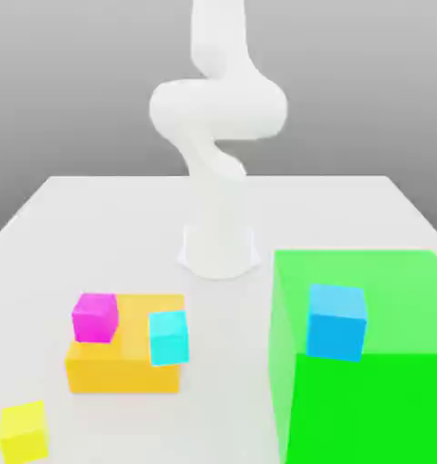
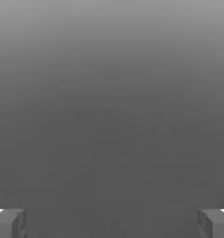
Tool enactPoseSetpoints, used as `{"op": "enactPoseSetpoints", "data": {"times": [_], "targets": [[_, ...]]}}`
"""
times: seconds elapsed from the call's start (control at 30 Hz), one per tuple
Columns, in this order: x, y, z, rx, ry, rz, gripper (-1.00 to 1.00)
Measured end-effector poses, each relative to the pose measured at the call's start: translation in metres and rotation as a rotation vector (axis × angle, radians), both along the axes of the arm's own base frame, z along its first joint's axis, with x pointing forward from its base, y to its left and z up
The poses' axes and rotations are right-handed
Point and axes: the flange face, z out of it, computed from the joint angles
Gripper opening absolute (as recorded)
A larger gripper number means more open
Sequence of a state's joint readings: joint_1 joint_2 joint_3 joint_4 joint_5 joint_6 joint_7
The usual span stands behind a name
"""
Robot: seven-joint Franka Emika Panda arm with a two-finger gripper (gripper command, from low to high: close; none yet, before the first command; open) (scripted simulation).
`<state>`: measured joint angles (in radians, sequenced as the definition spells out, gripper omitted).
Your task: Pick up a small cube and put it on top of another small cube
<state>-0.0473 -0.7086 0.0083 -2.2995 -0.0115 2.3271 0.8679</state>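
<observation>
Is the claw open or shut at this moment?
Open. In the hand view the claw has its two fingers far apart at opposite edges, with nothing between them.

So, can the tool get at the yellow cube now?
Probably yes: the yellow cube sits alone on the table, apart from the orange block, and the tool is open with nothing between its fingers.

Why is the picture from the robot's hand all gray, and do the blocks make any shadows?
In the hand view the gray is plain background, darker lower down, with the open gripper showing its fingertips at the corners. In the exterior view the light is soft and even: the yellow cube, magenta cube and green block cast no clear shadows on the white table.
</observation>
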Motion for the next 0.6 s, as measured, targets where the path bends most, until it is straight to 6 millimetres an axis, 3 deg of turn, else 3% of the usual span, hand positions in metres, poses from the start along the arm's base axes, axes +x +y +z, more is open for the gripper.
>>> {"op": "enactPoseSetpoints", "data": {"times": [0.13, 0.3, 0.47, 0.6], "targets": [[0.048, -0.029, -0.055, 0.054, 0.099, -0.151, 0.0], [0.091, -0.072, -0.13, 0.125, 0.213, -0.335, 0.0], [0.117, -0.119, -0.213, 0.2, 0.321, -0.521, 0.0], [0.123, -0.161, -0.283, 0.265, 0.403, -0.68, 0.0]]}}
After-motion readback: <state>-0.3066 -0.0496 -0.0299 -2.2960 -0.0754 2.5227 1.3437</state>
